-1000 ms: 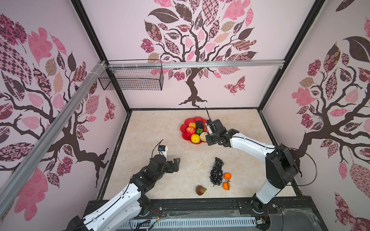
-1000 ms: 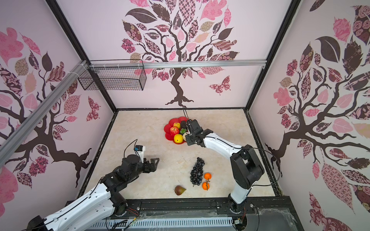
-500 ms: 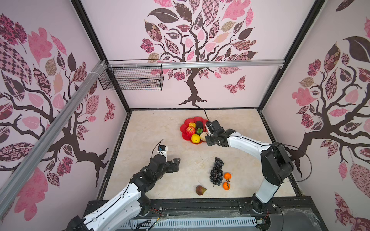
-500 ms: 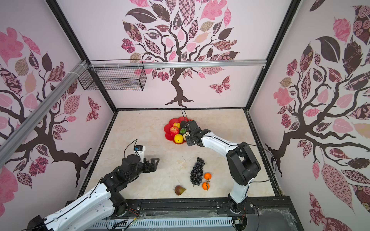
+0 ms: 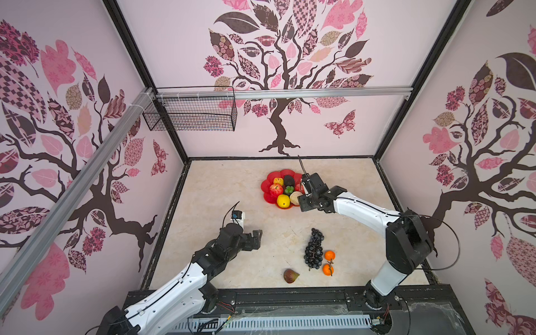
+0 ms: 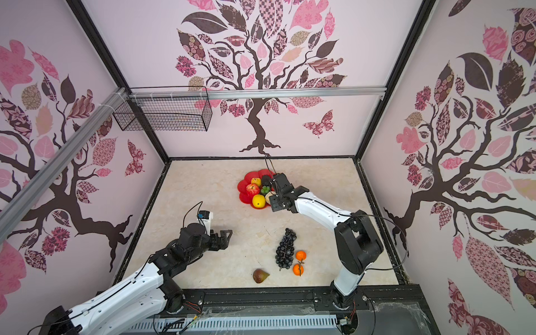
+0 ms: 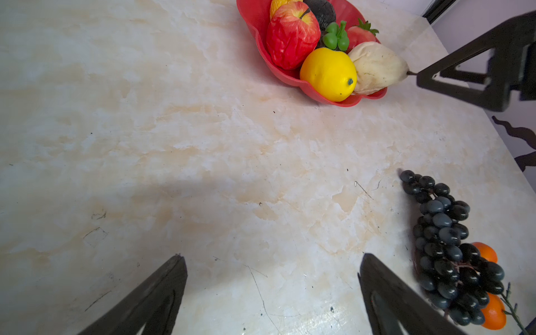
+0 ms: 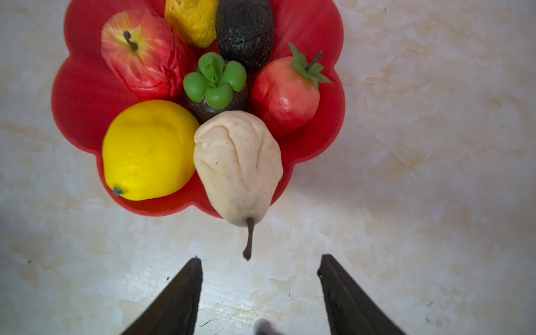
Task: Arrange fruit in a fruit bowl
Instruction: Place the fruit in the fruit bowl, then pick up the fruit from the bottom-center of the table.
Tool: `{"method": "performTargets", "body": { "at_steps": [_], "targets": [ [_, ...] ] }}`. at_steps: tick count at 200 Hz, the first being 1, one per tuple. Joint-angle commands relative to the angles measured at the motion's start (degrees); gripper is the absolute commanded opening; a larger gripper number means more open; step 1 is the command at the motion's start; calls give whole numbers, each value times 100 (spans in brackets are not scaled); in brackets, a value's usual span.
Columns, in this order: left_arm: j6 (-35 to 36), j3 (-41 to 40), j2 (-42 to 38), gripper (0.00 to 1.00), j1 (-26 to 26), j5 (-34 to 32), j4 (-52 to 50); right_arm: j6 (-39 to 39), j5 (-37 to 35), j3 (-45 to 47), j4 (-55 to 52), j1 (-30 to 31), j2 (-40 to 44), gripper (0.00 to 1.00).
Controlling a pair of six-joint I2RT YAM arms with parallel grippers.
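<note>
The red fruit bowl [image 8: 81, 95] sits at the back middle of the table [image 5: 232, 185]. It holds a lemon [image 8: 148, 150], apple [image 8: 139, 52], strawberry [image 8: 285, 95], avocado [image 8: 245, 32], a green-capped dark fruit [image 8: 216, 84], a yellow piece [image 8: 191, 20] and a cream knobbly piece [image 8: 237, 165] lying over the rim. My right gripper [image 8: 259, 261] is open, just short of that piece's stem, touching nothing. The grape bunch [image 5: 314, 249], two oranges [image 5: 329, 255] and the fig [image 5: 290, 275] lie on the table near the front. My left gripper [image 7: 271, 261] hangs open over bare table.
A black wire basket [image 5: 191, 113] hangs from the metal rail [image 5: 319, 93] on the back wall, well above the table. Patterned walls close in the table on three sides. The grapes [image 7: 446, 237] lie to one side of my left gripper.
My right gripper's jaws have opened at the bowl's rim and let go of the cream piece, which now rests in the bowl. The left arm has moved slightly.
</note>
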State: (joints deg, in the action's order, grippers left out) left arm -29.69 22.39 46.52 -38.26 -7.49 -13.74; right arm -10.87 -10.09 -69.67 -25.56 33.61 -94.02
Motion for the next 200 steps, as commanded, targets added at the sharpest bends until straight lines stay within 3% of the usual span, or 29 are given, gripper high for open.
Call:
{"method": "performTargets", "body": {
  "at_steps": [1, 13, 34, 68, 101, 142, 200],
  "targets": [
    [-10, 77, 281, 94, -56, 153, -36, -253, 120, 315, -217, 14, 770, 75],
    [-132, 264, 415, 93, -363, -117, -338, -408, 163, 653, -124, 14, 1165, 78],
    [-286, 473, 441, 93, -1390, -851, -709, -750, 309, 1314, 124, 14, 1905, 81],
    [-559, 926, 652, 93, -2465, -939, -1263, -1249, 771, 2456, 929, 14, 3086, 84],
    [-399, 1392, 1105, 93, -3326, -726, -1527, -1507, 938, 3254, 1392, 14, 3959, 87],
    [-119, 1458, 1575, 91, -3587, 199, -1246, -1636, 970, 3667, 1522, 14, 4409, 90],
    [139, 1838, 2440, 90, -3876, 537, -1284, -1606, 990, 3895, 1646, 15, 4638, 93]
  ]
}}
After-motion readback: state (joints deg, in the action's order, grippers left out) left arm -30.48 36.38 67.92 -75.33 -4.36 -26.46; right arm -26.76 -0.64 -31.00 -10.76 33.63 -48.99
